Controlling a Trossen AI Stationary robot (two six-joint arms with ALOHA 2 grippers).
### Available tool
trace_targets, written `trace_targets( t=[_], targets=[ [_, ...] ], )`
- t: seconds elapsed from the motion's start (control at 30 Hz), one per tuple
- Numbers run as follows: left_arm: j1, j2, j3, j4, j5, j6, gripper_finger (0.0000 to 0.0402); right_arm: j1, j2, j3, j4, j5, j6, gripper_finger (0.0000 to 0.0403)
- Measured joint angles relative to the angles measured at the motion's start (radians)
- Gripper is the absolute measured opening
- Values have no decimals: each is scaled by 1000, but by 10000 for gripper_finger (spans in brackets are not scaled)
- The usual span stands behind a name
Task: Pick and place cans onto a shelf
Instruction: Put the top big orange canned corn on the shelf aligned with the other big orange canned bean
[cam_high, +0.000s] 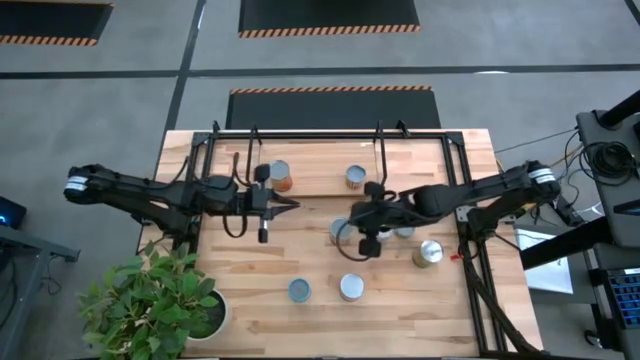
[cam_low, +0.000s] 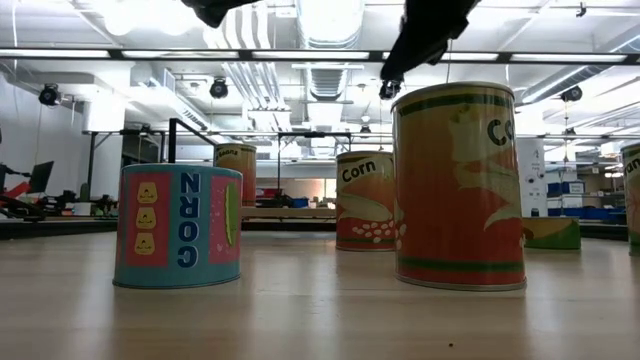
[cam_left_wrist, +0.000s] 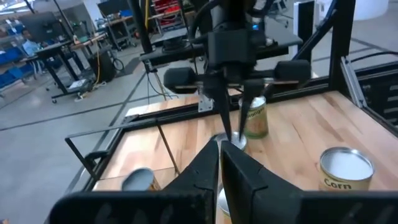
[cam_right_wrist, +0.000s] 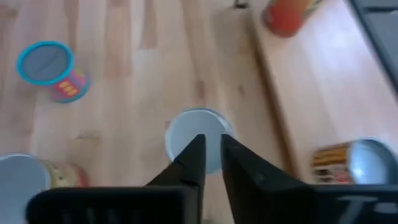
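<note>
Pale wooden planks made up the table (cam_high: 300, 320), and I took the low rack of thin black rods with its light board (cam_high: 330, 160), along the far edge, as my marker. Nearest me, well short of that shelf, stood a short blue-sided tin with a blue-grey top (cam_high: 299, 290) and, beside it, a taller orange-labelled tin with a silvery top (cam_high: 351, 287). Further in, just short of the board, the right gripper (cam_high: 343, 231) hung directly above a silver-topped can (cam_right_wrist: 198, 146), its two dark fingers (cam_right_wrist: 189, 163) a narrow slit apart and clamped on nothing. A tan can (cam_high: 429, 253) stood upright off to the right of that. The left gripper (cam_high: 296, 205) hovered at the board's front edge, fingers pressed together, empty. On the shelf board itself rested an orange-sided can (cam_high: 280, 176) and a second, silver-lidded can (cam_high: 355, 177).
</note>
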Motion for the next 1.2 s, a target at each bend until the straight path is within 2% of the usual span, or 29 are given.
trace_targets(
  t=[0.43,0.6,0.7,0.8,1.07,1.2],
  targets=[
    [0,-9,-1,-8,0,-3,1,-8,201,68,-36,-11,21,292],
    [0,-7,-1,-7,-1,-3,1,-40,230,68,-45,-8,17,363],
    [0,-7,0,-5,-1,3,1,-53,245,68,-50,-24,12,378],
    [0,-7,0,-5,-1,7,1,-66,259,67,-46,-83,4,379],
    [0,-7,0,-3,-1,7,1,-74,310,67,-44,-86,-21,379],
    [0,-7,0,5,-1,8,1,-74,329,65,-39,-80,-37,346]
  ],
)
